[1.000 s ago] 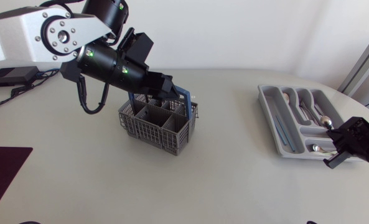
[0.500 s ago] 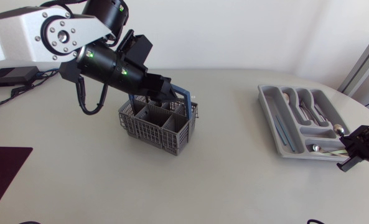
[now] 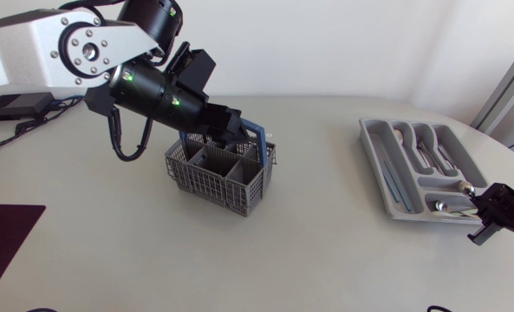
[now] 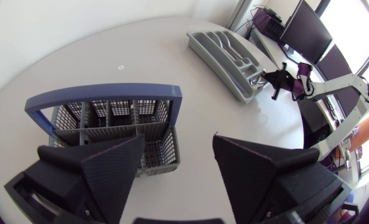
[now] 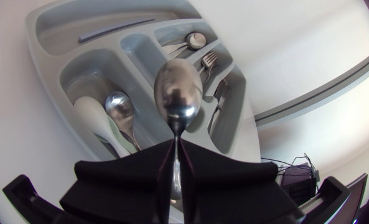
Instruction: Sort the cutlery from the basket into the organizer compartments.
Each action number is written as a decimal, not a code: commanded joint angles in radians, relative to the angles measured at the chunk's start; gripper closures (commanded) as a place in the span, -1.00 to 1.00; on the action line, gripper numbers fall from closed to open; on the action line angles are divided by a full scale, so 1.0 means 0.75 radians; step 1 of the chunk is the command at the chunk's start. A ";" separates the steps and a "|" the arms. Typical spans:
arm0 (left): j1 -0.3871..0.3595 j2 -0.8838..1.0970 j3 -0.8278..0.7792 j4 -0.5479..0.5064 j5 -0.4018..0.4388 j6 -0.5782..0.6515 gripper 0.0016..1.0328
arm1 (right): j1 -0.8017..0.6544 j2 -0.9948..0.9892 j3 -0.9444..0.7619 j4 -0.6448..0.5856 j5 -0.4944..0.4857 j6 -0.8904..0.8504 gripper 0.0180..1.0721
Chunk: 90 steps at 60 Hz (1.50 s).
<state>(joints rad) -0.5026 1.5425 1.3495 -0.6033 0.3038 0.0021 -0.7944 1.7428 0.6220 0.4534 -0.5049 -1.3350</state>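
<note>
The grey mesh basket point(image 3: 220, 170) with a blue handle point(image 4: 103, 94) stands left of the table's middle; no cutlery shows in its cells point(image 4: 109, 115). My left gripper point(image 3: 237, 130) hovers over its far side, open and empty point(image 4: 178, 149). The grey organizer point(image 3: 387, 178) lies at the right and holds spoons, forks and a blue piece. My right gripper point(image 3: 502, 215) is just off its near right corner, shut on a metal spoon point(image 3: 467, 188). The spoon's bowl point(image 5: 178, 93) points at the organizer point(image 5: 60, 81), above the end of a small empty compartment.
A dark mat point(image 3: 1, 238) lies at the front left edge. A black box with cables point(image 3: 14, 106) sits at the back left. Bare tabletop point(image 3: 326, 234) stretches between basket and organizer.
My right gripper, still holding the spoon, has drifted right and toward the table's front, off the organizer's corner. The left arm has barely moved.
</note>
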 commanded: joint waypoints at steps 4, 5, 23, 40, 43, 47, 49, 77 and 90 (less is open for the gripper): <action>-0.011 -0.011 0.023 -0.014 -0.012 0.016 -0.45 | -0.015 0.008 -0.044 0.011 -0.008 -0.089 0.79; -0.011 -0.013 0.023 -0.014 -0.014 0.016 -0.45 | -0.015 0.006 -0.054 0.011 -0.008 -0.104 0.75; -0.017 -0.030 0.017 -0.016 -0.031 0.014 -0.45 | -0.025 -0.094 -0.128 0.005 -0.018 -0.126 0.16; 0.022 -0.075 0.009 -0.034 -0.031 0.028 -0.45 | -0.019 -0.350 -0.116 -0.114 -0.041 0.041 -0.53; 0.034 -0.087 0.005 -0.036 -0.031 0.028 -0.45 | -0.013 -0.399 -0.116 -0.157 -0.041 0.070 -0.55; 0.063 -0.101 0.001 -0.040 -0.031 0.032 -0.45 | 0.018 -0.479 -0.113 -0.224 -0.041 0.125 -0.55; 0.079 -0.112 -0.006 -0.042 -0.031 0.040 -0.45 | 0.043 -0.522 -0.107 -0.273 -0.039 0.162 -0.55; 0.425 -0.224 -0.184 -0.036 -0.025 0.216 -0.44 | 0.769 -0.959 -0.130 -0.672 0.262 0.684 -0.55; 0.619 -0.150 -0.271 0.029 0.012 0.335 -0.14 | 1.192 -0.947 -0.095 -0.705 0.483 0.929 -0.53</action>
<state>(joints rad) -0.0814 1.3945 1.1767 -0.6037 0.2951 0.2062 0.0109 1.0233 0.5457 -0.0578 -0.1810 -0.7330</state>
